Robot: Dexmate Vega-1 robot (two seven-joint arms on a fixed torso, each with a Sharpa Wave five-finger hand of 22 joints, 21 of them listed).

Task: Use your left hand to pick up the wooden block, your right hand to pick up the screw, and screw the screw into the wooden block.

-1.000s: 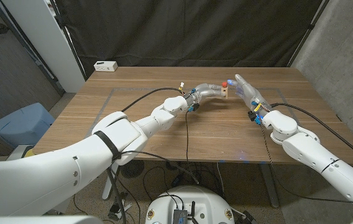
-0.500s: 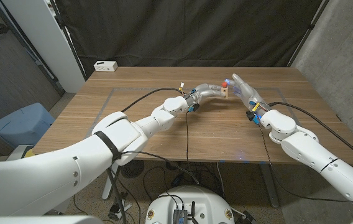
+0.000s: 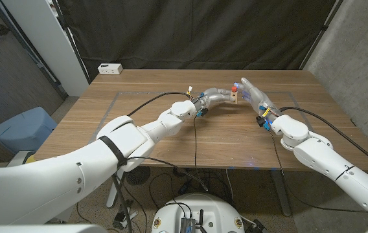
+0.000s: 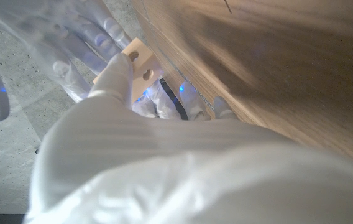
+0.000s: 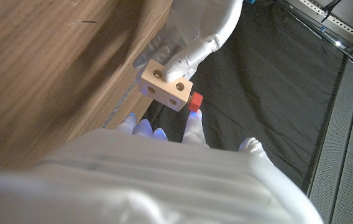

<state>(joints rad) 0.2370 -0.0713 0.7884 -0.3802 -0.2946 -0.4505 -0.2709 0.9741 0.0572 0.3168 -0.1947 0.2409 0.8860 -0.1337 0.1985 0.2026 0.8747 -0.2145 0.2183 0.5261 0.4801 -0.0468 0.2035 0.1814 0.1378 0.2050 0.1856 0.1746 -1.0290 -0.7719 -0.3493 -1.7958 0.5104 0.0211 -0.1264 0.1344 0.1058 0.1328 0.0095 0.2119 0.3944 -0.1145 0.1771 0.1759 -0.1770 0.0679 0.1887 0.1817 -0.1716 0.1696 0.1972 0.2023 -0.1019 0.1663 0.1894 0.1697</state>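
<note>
We've got the left hand (image 3: 218, 96) pinching the block (image 3: 234, 97), holding it up off the table (image 3: 138, 123) near the far edge. The red-headed screw (image 3: 234, 86) sits on top of the block. The right hand (image 3: 255, 94) is right beside the block, fingers at the screw, but it's open, not pinching it.

My head view is evenly lit and sharp, the surface (image 3: 145, 123) free of glare against a dark curtain (image 3: 197, 32). In both wrist views my gloved hands blur into soft white close to the lens; my left hand (image 4: 120, 74) looks washed out, with blue glints.
</note>
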